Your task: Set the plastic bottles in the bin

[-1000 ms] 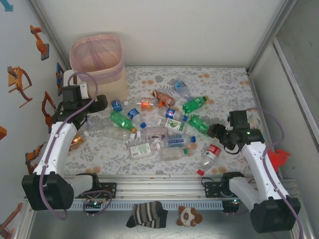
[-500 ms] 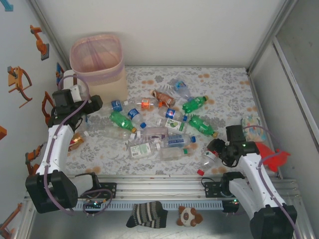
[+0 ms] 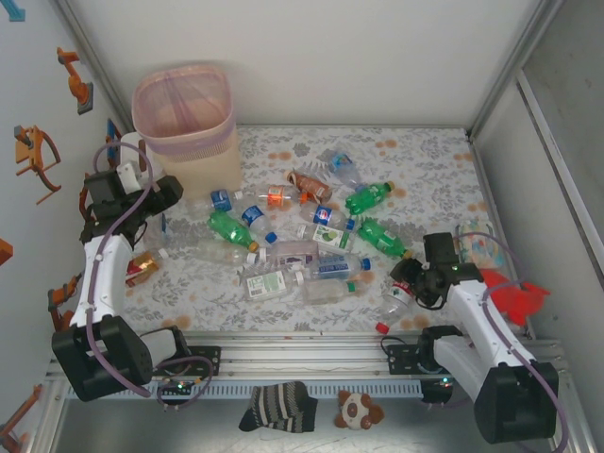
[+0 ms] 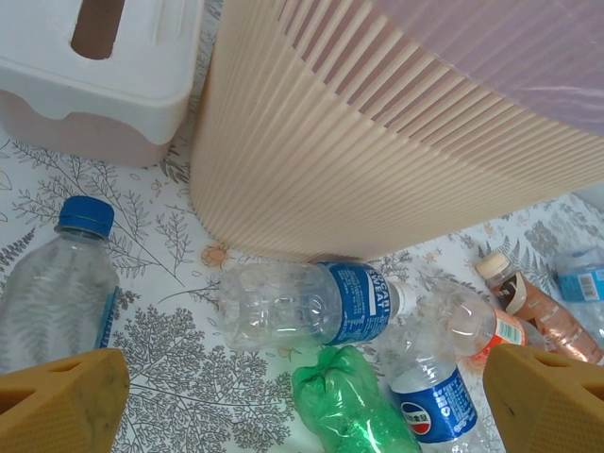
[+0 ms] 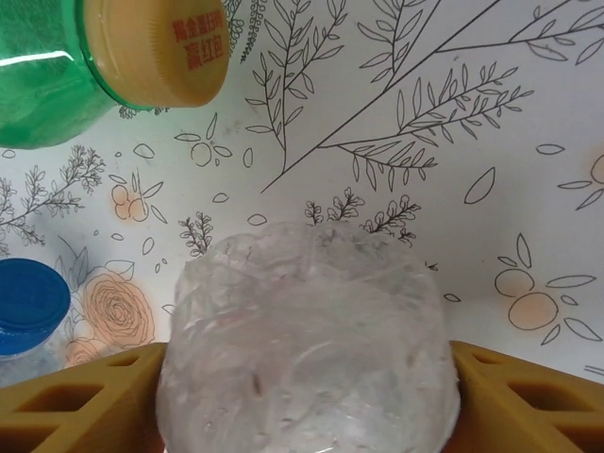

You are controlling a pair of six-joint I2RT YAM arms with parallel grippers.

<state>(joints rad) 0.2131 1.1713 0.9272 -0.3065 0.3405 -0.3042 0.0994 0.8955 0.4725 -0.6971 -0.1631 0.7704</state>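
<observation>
- The bin [image 3: 184,142], beige with a pink liner, stands upright on the floral cloth [image 3: 434,160]; in the left wrist view its ribbed wall [image 4: 377,142] rises close ahead
- The plastic bottles [image 3: 283,236] lie scattered on the cloth, to the right of the bin and nearer the arms
- The left gripper [image 3: 162,193] [image 4: 302,387] hovers just beside the bin's near left corner, with its yellow fingers [image 4: 57,406] spread wide
- At the foot of the bin beneath it lie a clear bottle with a blue label [image 4: 311,307], a crushed green bottle [image 4: 349,401], a Pepsi bottle [image 4: 429,401] and a blue-capped bottle [image 4: 57,283]
- A white box [image 4: 94,66] sits just beside the bin, on its left
- The right gripper [image 3: 406,283] [image 5: 307,406] is well apart from the bin, at the far right end of the scatter
- It pinches a crushed clear bottle [image 3: 394,304] [image 5: 307,330] with a red cap, and both of its fingers press the bottle's sides
- That bottle is low over the cloth, and whether it is lifted cannot be told
- Just beyond it lie a green bottle with an orange cap [image 3: 382,236] [image 5: 57,66] and a blue cap [image 5: 28,302]
</observation>
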